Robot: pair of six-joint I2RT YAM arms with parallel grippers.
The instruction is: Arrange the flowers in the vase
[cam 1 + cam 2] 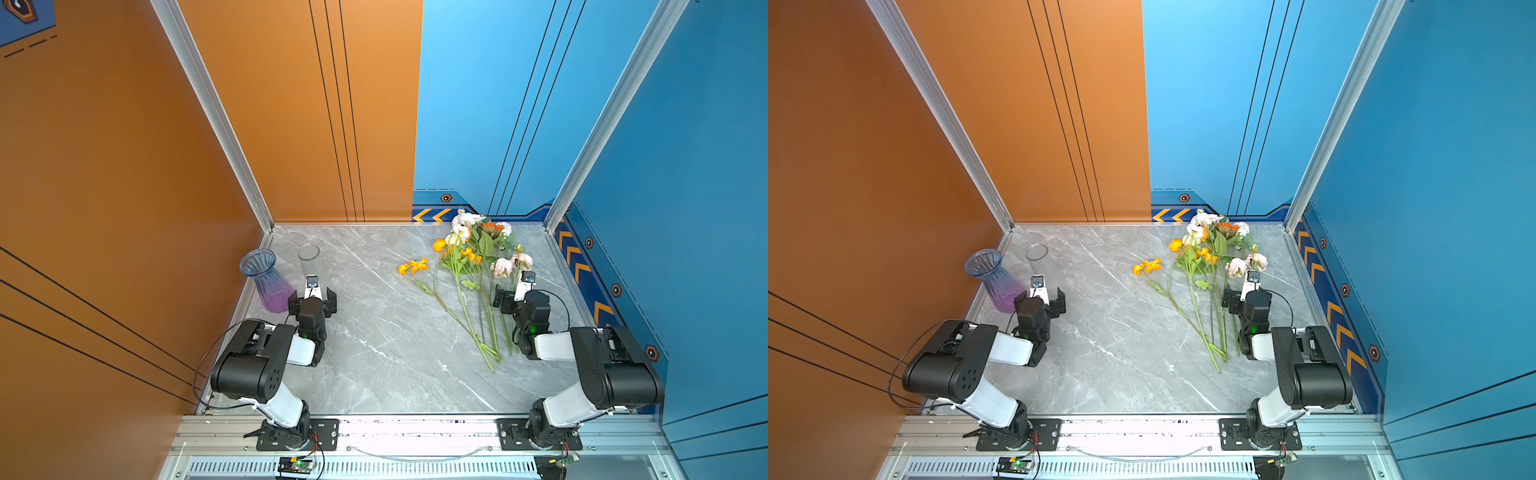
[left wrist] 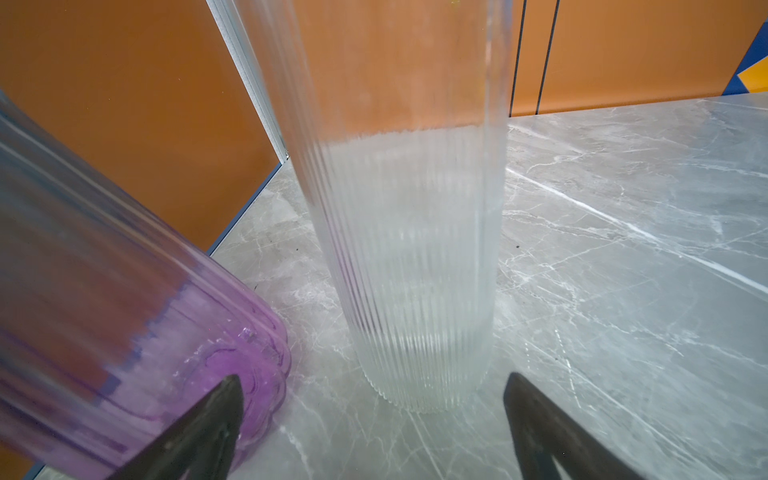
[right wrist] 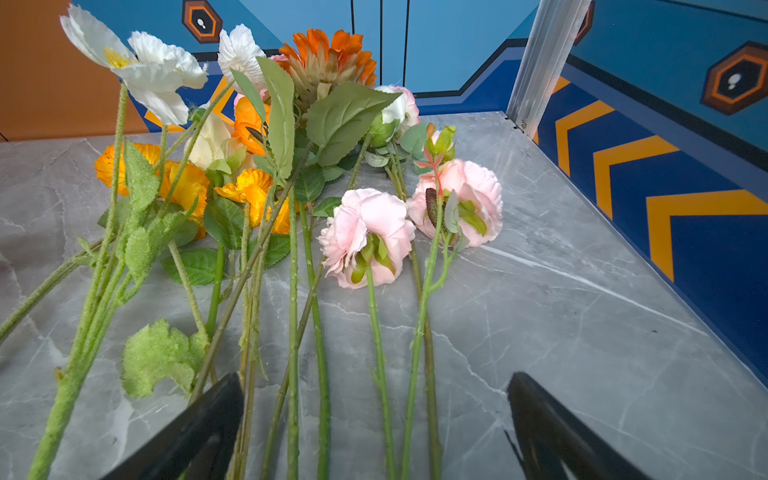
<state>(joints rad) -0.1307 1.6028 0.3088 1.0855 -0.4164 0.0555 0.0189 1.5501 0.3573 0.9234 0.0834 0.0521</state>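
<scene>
Left gripper (image 2: pixel 374 392): jaws spread wide, empty, facing the base of the upright clear ribbed vase (image 2: pixel 407 249), with the purple vase (image 2: pixel 137 340) just beside it. Right gripper (image 3: pixel 376 392): jaws likewise wide apart, holding nothing, over the stems of the flowers (image 1: pixel 473 270). These lie loose on the marble table (image 1: pixel 374 340), at right rear.

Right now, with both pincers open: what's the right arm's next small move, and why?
Probably lower the right pincer and close on one pink-bloom stem. All the flowers lie on the table, and the clear vase and purple vase stand empty. The wrist view shows that stem within the pincer's open span, a bit clear of the denser bunch.
</scene>
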